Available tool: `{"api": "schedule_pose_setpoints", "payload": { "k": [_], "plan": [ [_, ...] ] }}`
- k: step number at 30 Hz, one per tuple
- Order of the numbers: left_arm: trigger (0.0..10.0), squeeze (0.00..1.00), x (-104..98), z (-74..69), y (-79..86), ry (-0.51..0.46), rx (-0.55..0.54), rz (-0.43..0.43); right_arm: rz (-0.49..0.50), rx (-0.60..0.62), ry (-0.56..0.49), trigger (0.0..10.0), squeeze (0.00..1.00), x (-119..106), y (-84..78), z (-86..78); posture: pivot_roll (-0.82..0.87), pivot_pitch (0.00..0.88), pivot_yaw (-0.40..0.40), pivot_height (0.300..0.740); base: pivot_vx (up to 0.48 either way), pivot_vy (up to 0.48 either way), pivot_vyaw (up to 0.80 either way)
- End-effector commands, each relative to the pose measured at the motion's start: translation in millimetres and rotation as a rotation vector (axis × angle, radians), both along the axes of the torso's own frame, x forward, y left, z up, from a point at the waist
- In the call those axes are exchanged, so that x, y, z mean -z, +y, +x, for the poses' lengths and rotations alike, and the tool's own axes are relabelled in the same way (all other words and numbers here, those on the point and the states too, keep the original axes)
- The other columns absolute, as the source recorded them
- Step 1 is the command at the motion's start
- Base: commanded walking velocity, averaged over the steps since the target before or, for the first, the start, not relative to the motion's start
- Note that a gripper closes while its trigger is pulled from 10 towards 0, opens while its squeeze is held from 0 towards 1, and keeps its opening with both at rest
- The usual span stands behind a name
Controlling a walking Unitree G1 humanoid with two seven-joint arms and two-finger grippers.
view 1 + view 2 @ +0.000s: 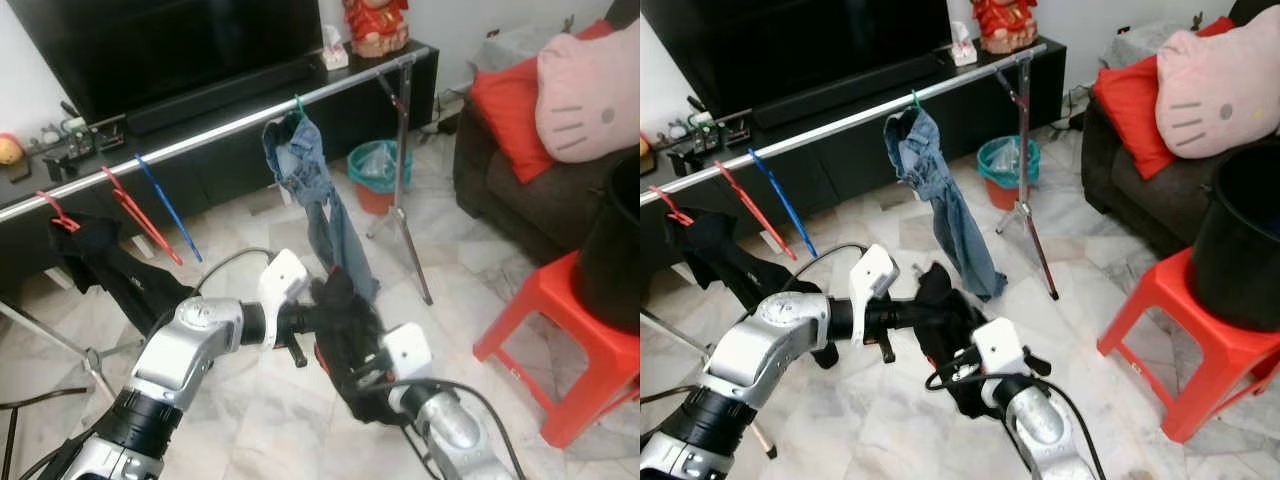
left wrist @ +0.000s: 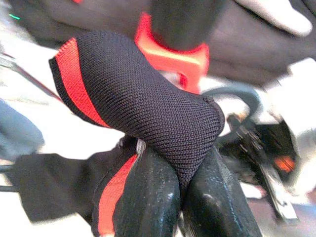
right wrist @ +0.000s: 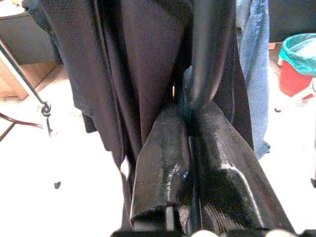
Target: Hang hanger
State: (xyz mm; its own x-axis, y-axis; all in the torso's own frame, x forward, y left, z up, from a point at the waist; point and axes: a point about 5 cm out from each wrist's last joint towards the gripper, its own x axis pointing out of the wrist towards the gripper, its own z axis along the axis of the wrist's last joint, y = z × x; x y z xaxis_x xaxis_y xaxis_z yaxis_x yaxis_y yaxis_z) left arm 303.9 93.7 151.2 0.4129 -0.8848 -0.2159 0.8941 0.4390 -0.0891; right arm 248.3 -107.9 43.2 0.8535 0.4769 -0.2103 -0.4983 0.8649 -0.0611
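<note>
**Both grippers on a black garment in front of the clothes rail**

I have both arms raised in front of me over the marble floor [image 1: 520,290]. My left gripper [image 2: 180,192] is clenched on a fold of black knit garment [image 2: 143,103] with a red stripe; its two fingers pinch the cloth between them. My right gripper [image 3: 190,123] is also closed, its fingers pressed together around a dark rod-like part among the hanging black cloth; I cannot tell whether that rod is the hanger. The garment bunches between the two grippers, near the middle of the head views.

Beyond them, the silver clothes rail [image 1: 200,135] runs across in front of the TV cabinet [image 1: 370,95]. On it hang a pair of blue jeans [image 1: 315,200], a blue hanger [image 1: 165,210], a red hanger [image 1: 135,215] and another black garment [image 1: 95,260] on a red hanger. A red stool [image 1: 560,330] stands at my right, near the dark sofa [image 1: 520,200].
</note>
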Motion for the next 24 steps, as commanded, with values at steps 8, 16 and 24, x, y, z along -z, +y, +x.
{"api": "schedule_pose_setpoints", "payload": {
  "k": [8, 16, 24],
  "plan": [
    [10.0, 0.0, -17, 3.1, 2.6, -0.044, -0.003, -0.069, -0.038, -0.015, 0.036, 10.0, 0.0, 7, 6.0, 0.5, 0.14, 0.032, 0.185, 0.74, 0.0, 0.0, 0.0],
    [10.0, 0.0, -13, 6.5, 1.7, -0.041, -0.025, -0.049, -0.026, -0.074, 0.021, 10.0, 0.0, 5, 12.5, -3.4, 0.14, 0.032, 0.188, 0.74, 0.0, 0.0, 0.0],
    [10.0, 0.0, -3, -7.0, -1.5, 0.015, 0.072, -0.008, 0.059, -0.109, -0.06, 10.0, 0.0, -11, 16.7, -3.1, 0.14, 0.029, 0.19, 0.74, 0.0, 0.0, 0.0]
  ]
}}
